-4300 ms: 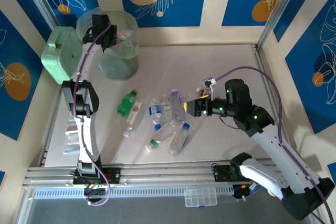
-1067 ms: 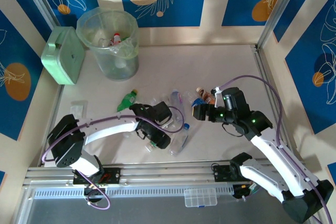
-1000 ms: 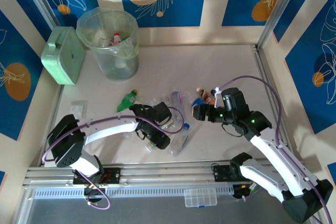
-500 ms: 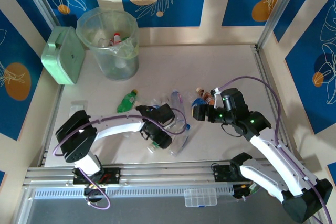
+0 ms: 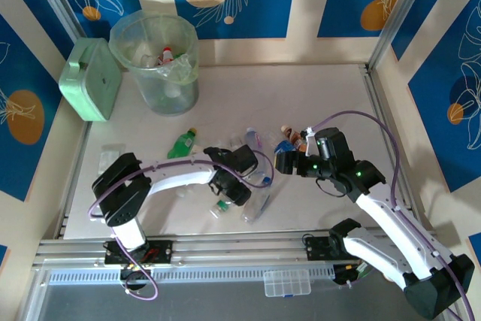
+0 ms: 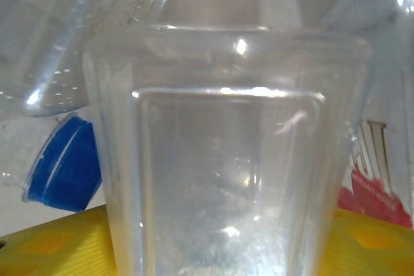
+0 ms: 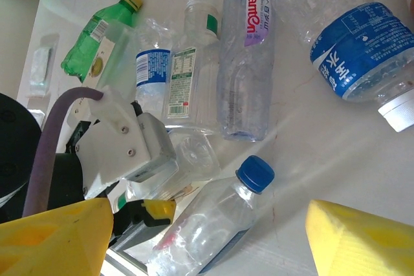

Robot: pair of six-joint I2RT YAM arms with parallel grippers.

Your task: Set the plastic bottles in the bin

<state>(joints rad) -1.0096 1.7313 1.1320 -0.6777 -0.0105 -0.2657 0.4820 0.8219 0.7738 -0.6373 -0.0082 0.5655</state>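
The left hand [image 6: 207,250] has its yellow fingers [image 6: 45,250] drawn partway in on either side of a clear bottle [image 6: 226,172], which stands between them; whether they press it I cannot tell. This hand sits low in the cluster of plastic bottles [image 7: 246,63] lying in the middle of the desk [image 5: 323,95]. The right hand [image 7: 210,240] hangs just beside the cluster, its jaws wide apart and holding nothing. A green bottle [image 5: 180,146] lies at the cluster's left edge. The bin [image 5: 171,94] stands upright at the far left, well apart from both hands. It has a few bottles inside, and a mint-green box [image 5: 90,79] is just beside it.
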